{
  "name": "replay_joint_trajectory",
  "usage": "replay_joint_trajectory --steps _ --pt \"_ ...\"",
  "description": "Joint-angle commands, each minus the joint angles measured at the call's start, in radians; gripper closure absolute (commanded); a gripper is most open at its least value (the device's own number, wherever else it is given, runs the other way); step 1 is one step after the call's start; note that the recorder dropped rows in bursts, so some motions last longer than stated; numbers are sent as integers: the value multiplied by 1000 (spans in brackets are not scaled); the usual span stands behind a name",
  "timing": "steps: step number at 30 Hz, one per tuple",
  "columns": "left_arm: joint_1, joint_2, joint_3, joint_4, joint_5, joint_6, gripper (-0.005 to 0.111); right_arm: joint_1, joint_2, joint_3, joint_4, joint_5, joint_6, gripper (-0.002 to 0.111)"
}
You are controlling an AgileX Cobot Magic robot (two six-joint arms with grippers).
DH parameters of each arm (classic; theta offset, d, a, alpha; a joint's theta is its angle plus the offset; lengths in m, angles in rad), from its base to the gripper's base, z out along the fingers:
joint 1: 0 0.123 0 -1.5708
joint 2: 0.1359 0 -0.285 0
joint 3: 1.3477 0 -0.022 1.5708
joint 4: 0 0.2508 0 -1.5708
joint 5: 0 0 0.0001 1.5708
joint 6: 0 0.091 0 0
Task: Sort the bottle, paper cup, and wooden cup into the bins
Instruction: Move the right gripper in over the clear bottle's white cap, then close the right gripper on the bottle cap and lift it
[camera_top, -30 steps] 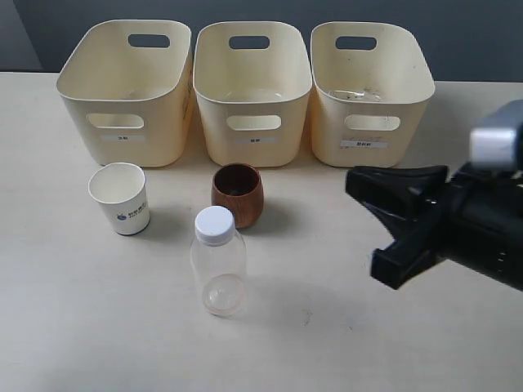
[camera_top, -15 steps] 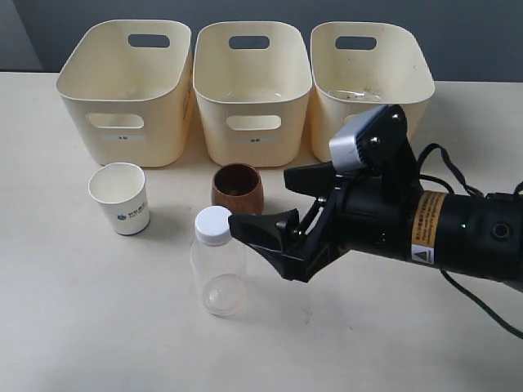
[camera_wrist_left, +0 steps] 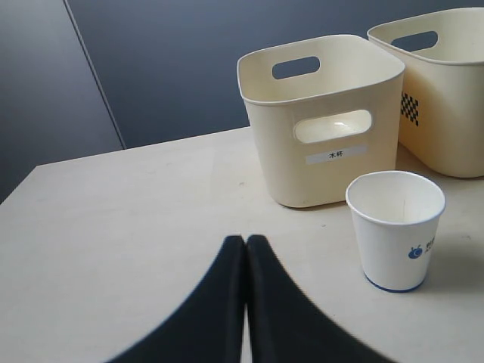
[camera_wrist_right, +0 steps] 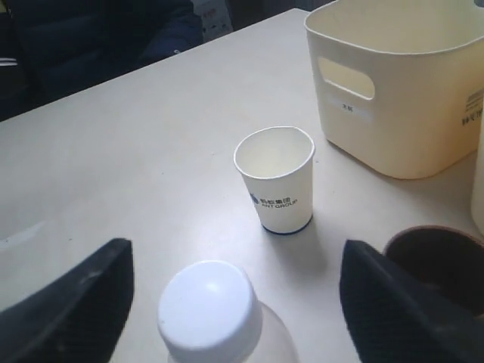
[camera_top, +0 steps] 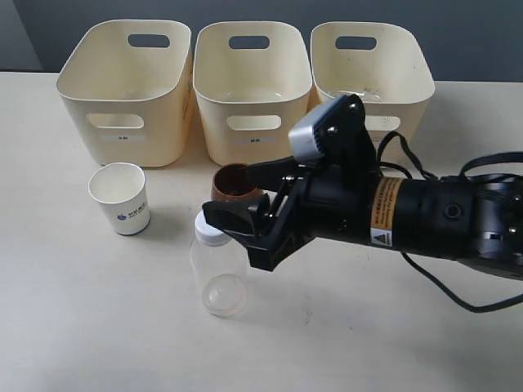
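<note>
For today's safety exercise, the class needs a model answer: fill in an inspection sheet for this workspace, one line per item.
Surface: pale table, no spills seen.
Job's things: bottle, paper cup and wooden cup all upright on the table; three bins in a row behind them, nothing sorted yet.
Clutter: nothing seen.
Grippers: right gripper open, one finger on each side of the bottle's cap, not touching; left gripper shut, holding nothing.
Cables: black cables loop along the right arm, off the table.
Surroundings: dark wall behind.
</note>
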Motion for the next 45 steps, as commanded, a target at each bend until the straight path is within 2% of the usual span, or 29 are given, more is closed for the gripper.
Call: replay_joint_trajectory --steps 1,7,14,21,28,36,45 --pt "-3 -5 1 -1 -1 -2 107 34 48 -47 22 63 -34 36" --pt "-3 -5 1 -1 -1 -2 107 46 94 -72 109 85 -142 36" --pt "-3 -5 1 -1 -1 -2 107 62 109 -72 109 79 -147 36" --pt "-3 -5 1 -1 -1 -2 107 64 109 -72 109 -28 -143 36" --pt "-3 -5 1 -1 -1 -2 107 66 109 -72 102 35 -143 36" --pt "-3 -5 1 -1 -1 -2 107 124 109 -70 109 54 -167 36" --pt "-3 -5 1 -1 -1 -2 107 126 109 -70 178 179 -229 36"
